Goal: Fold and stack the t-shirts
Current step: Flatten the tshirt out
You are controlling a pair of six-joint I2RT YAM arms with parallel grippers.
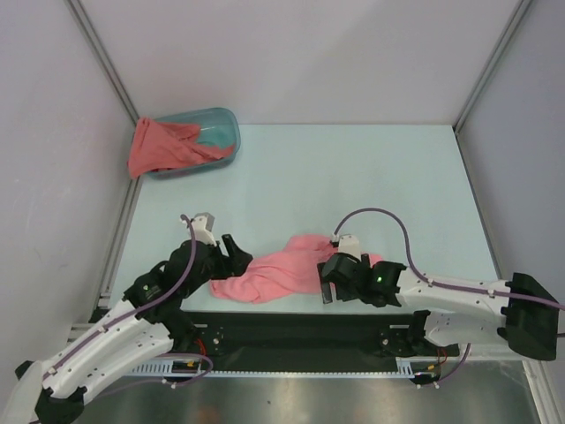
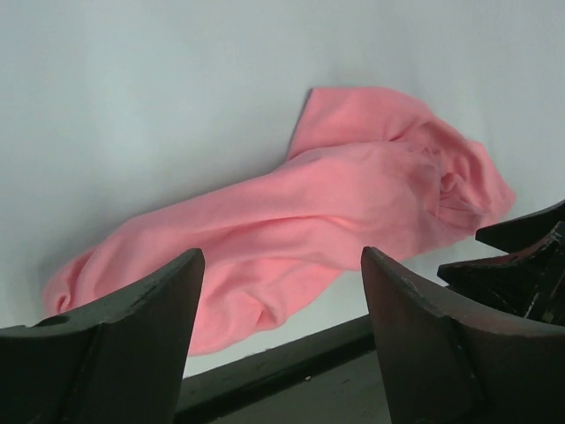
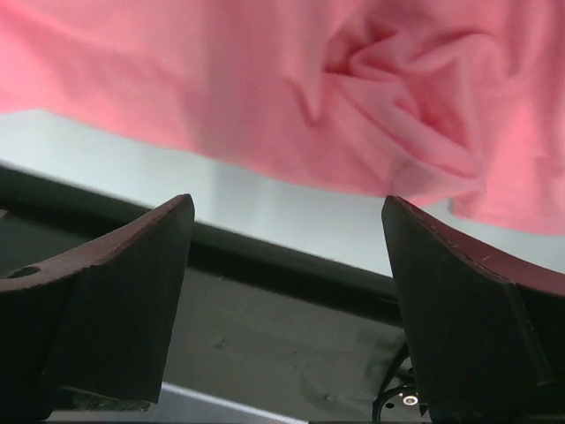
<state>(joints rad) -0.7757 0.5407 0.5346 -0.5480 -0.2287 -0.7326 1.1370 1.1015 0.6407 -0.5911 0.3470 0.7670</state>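
A light salmon-pink t-shirt [image 1: 282,269] lies crumpled in a long heap near the table's front edge, between the two grippers. It also shows in the left wrist view [image 2: 353,212] and in the right wrist view [image 3: 291,79]. My left gripper [image 1: 237,253] is open and empty above the heap's left end. My right gripper [image 1: 332,290] is open and empty at the heap's right end, by the front edge. A darker coral-red t-shirt [image 1: 159,146] hangs over the left rim of the teal tub.
The teal translucent tub [image 1: 216,128] stands at the table's far left corner. A black strip [image 1: 291,325] runs along the table's front edge. Grey walls with metal frame posts close in the left, back and right.
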